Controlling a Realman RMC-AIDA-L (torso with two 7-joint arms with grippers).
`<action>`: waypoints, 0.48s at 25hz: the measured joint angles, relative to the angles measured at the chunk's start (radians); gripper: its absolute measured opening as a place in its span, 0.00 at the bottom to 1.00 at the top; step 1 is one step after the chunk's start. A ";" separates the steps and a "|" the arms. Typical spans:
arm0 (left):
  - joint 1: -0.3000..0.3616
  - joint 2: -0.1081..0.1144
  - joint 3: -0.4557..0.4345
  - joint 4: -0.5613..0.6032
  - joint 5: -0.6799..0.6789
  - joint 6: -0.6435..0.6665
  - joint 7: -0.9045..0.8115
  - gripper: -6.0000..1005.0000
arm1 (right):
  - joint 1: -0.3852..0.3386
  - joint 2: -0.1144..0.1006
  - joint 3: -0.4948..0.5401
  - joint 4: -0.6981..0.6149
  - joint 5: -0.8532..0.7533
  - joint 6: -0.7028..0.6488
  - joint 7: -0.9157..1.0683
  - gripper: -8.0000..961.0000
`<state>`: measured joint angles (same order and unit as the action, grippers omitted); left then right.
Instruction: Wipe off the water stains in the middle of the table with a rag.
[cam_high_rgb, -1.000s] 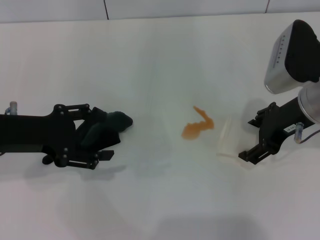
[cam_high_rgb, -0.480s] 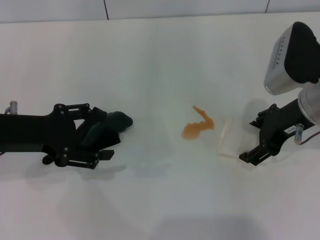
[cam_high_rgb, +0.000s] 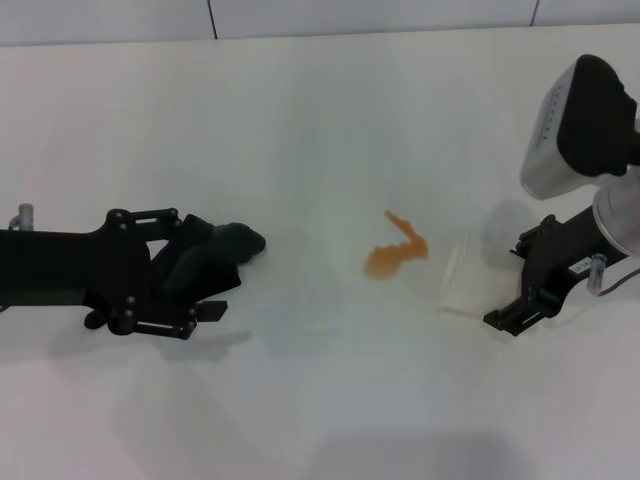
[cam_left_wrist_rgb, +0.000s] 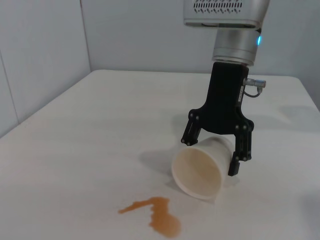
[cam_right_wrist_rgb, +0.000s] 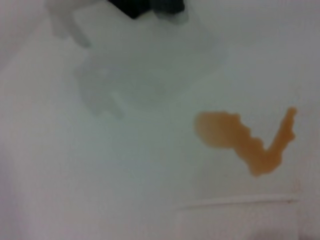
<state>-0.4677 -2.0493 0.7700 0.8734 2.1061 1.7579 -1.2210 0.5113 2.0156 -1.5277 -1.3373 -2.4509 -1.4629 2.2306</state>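
Note:
The water stains (cam_high_rgb: 393, 256) are a small orange puddle with a zigzag tail near the middle of the white table (cam_high_rgb: 320, 120), also seen in the left wrist view (cam_left_wrist_rgb: 156, 216) and right wrist view (cam_right_wrist_rgb: 242, 141). To their left, my left gripper (cam_high_rgb: 214, 272) lies low over the table, shut on the dark green rag (cam_high_rgb: 236, 243), whose wad sticks out past the fingertips. The rag is well apart from the stains. At the right, my right gripper (cam_high_rgb: 512, 284) (cam_left_wrist_rgb: 210, 158) stands open just behind a tipped cup.
A translucent white plastic cup (cam_high_rgb: 457, 277) (cam_left_wrist_rgb: 199, 170) lies on its side just right of the stains, its mouth facing them. The right arm's grey wrist housing (cam_high_rgb: 580, 125) hangs above the right edge. A tiled wall runs along the table's far edge.
The right gripper has shifted slightly to the right, away from the stains, and the cup has moved a little with it. The left gripper and rag have not moved.

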 joint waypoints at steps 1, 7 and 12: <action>0.001 0.000 0.000 0.000 0.000 0.000 0.000 0.86 | 0.000 0.000 -0.002 -0.001 -0.002 0.001 0.002 0.87; 0.006 0.000 0.000 0.001 0.000 0.000 0.000 0.86 | 0.000 -0.001 0.004 -0.017 0.003 0.005 0.007 0.84; 0.007 0.000 -0.002 0.001 0.000 -0.001 0.008 0.86 | -0.009 -0.001 0.007 -0.048 0.008 0.001 0.014 0.74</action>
<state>-0.4606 -2.0493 0.7681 0.8744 2.1060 1.7571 -1.2131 0.5023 2.0142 -1.5211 -1.3851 -2.4424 -1.4615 2.2448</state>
